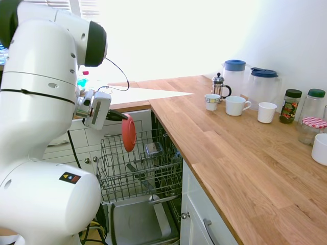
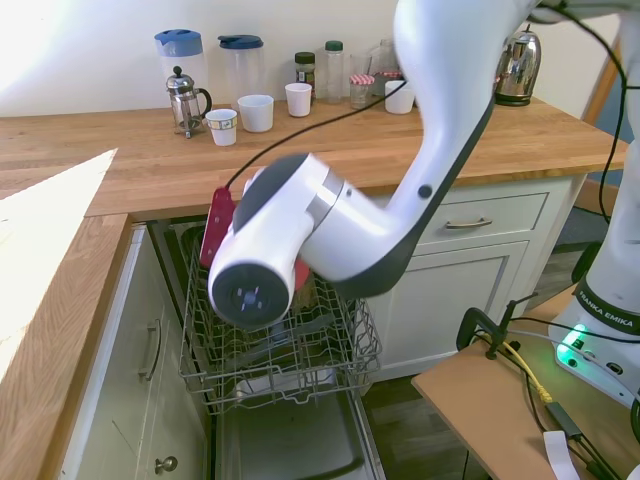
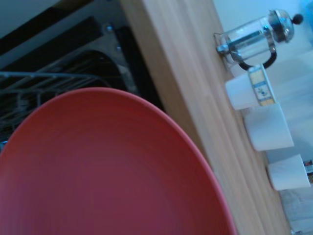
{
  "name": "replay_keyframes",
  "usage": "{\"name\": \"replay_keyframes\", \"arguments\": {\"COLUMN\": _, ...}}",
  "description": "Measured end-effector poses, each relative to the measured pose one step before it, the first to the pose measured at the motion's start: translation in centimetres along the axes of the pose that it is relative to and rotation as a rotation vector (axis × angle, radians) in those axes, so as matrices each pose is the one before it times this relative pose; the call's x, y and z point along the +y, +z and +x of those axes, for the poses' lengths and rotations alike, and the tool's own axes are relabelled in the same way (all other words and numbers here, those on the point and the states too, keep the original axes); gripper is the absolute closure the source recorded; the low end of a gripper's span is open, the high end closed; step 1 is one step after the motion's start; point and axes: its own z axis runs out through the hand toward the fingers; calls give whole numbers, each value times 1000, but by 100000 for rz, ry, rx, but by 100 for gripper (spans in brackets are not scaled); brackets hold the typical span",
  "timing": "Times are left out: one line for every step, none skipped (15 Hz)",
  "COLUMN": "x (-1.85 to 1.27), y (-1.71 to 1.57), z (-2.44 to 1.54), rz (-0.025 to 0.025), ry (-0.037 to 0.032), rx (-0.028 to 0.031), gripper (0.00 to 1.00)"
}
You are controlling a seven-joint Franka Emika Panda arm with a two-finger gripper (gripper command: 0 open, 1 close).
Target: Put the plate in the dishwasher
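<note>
In the first exterior view the tool (image 1: pixel 121 117) is closed on the upper edge of the plate (image 1: pixel 128 133), and the plate hangs on edge, nearly upright, just above the wire rack (image 1: pixel 138 163) of the dishwasher (image 1: pixel 140 217). The rack is pulled out over the open door, and a few small items lie inside it, too unclear to name. The wooden table (image 1: pixel 225 148) runs along the far side of the rack; on it, well apart from the plate, stand a French press (image 1: pixel 219 86), three white mugs (image 1: pixel 237 105), two jugs with blue lids (image 1: pixel 250 79) and several jars (image 1: pixel 302 109). In the second exterior view the thick arm covers most of the rack, so only a red strip of the plate (image 2: pixel 217 226) shows beside the arm, below the table (image 2: pixel 120 160) edge and over the rack (image 2: pixel 330 350); the tool itself is hidden here. The French press (image 2: pixel 184 98) and the mugs (image 2: pixel 256 112) stand at the back of the table. In the wrist view the plate (image 3: pixel 98 166) fills the lower part, close and blurred, with the rack wires (image 3: pixel 34 93) behind it and the table edge (image 3: pixel 190 83) running past, next to the press (image 3: pixel 257 41) and the mugs (image 3: pixel 264 127).
</note>
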Motion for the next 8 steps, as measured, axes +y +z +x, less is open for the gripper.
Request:
{"name": "replay_keyframes", "arguments": {"x": -1148, "y": 611, "z": -779, "rz": -888, "ry": -772, "rx": -519, "gripper": 100}}
{"name": "replay_keyframes", "arguments": {"x": -684, "y": 702, "z": -235, "rz": -1004, "ry": -118, "rx": -742, "gripper": 100}}
{"name": "replay_keyframes", "arguments": {"x": -374, "y": 820, "z": -198, "rz": -840, "ry": -208, "rx": -891, "gripper": 100}}
{"name": "replay_keyframes", "arguments": {"x": -296, "y": 809, "z": -340, "rz": -436, "ry": -345, "rx": -1188, "gripper": 100}}
{"name": "replay_keyframes", "arguments": {"x": -262, "y": 782, "z": -466, "rz": -629, "ry": -420, "rx": -1549, "gripper": 100}}
{"name": "replay_keyframes", "arguments": {"x": -188, "y": 577, "z": -504, "rz": -474, "ry": -505, "rx": -1369, "gripper": 100}}
{"name": "replay_keyframes", "arguments": {"x": -154, "y": 493, "z": -529, "rz": -139, "ry": -601, "rx": -1407, "gripper": 100}}
{"name": "replay_keyframes", "arguments": {"x": -259, "y": 298, "z": -515, "rz": 429, "ry": -491, "rx": -1537, "gripper": 100}}
